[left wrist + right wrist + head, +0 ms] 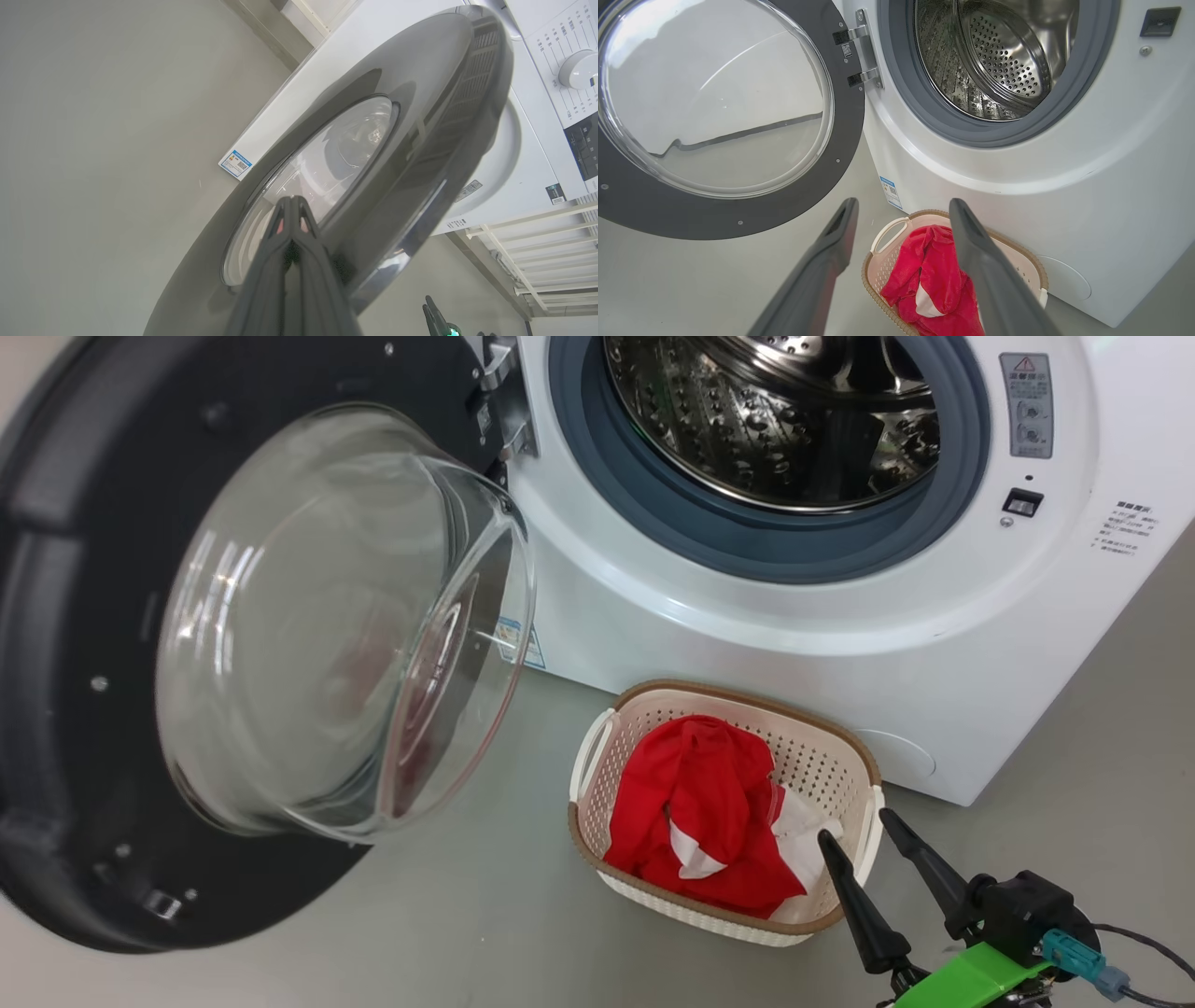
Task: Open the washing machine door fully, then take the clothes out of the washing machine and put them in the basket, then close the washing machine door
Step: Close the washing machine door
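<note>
Two grippers are seen near a white washing machine that is placed on a grey floor. At the far left, the washing machine door is held wide open on its hinge, and its clear glass bowl is turned toward the camera in the head view. On the outer side of this door, in the left wrist view, the left gripper is found with its two dark fingers pressed fully together. Nothing is held between them. The tips are pointed at the clear window of the door, but it cannot be told whether the surface is touched. Further right, the round opening of the machine is shown, where a grey rubber seal is fitted around the shiny steel drum. Below this opening, the basket is set on the floor just in front of the machine, and the clothes, red with white parts, are heaped inside it. At the lower right, the right gripper is kept with its jaws spread wide and nothing is gripped. Its tips are seen at the right rim of the basket.
</note>
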Controlling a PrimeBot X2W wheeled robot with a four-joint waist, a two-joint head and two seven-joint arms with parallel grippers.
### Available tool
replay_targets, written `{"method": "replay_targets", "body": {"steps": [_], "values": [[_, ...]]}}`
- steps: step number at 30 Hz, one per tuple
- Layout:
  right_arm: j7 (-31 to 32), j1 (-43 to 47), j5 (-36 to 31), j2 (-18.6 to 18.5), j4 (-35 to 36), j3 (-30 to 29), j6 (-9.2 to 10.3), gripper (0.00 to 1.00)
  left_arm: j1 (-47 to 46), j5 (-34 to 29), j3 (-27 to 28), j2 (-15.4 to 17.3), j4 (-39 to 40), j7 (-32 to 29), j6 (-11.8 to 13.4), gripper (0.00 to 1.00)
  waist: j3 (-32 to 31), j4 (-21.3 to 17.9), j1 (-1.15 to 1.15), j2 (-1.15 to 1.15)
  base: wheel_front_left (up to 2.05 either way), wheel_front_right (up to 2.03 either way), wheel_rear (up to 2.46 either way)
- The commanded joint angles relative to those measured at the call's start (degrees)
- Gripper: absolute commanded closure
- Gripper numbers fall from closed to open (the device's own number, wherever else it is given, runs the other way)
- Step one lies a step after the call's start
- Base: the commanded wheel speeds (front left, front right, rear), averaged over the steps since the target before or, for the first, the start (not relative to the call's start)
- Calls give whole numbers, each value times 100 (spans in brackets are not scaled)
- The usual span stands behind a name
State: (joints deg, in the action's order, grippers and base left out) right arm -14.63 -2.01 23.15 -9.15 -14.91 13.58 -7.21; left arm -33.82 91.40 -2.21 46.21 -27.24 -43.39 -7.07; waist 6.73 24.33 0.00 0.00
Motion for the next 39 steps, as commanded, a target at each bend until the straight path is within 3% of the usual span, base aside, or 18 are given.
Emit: {"method": "replay_targets", "body": {"steps": [1, 10, 21, 29, 39], "values": [[-37, 7, 16, -29, 157, 79, -28, 0, 59, 7, 183, 301, 337, -82, -42, 100, -75, -21, 0, 0, 0, 0, 0], [-37, 138, 65, 18, 206, -9, -28, 0, 491, 17, 168, 104, 1603, -262, -42, 100, -283, -101, 0, 0, 0, 0, 0], [-37, 200, 78, 131, 271, -84, -28, 0, 582, -314, -221, -502, 2975, 58, -42, 100, -418, -349, 0, 0, 0, 0, 0], [-37, 230, 86, 214, 294, -165, -28, 0, 336, -919, -874, -1110, 2914, 920, -42, 100, -463, -570, 0, 0, 0, 0, 0], [-37, 191, 69, 261, 316, -171, -28, 0, -270, -1181, -1726, -1929, 2724, 1879, -42, 100, -395, -841, 0, 0, 0, 0, 0]]}}
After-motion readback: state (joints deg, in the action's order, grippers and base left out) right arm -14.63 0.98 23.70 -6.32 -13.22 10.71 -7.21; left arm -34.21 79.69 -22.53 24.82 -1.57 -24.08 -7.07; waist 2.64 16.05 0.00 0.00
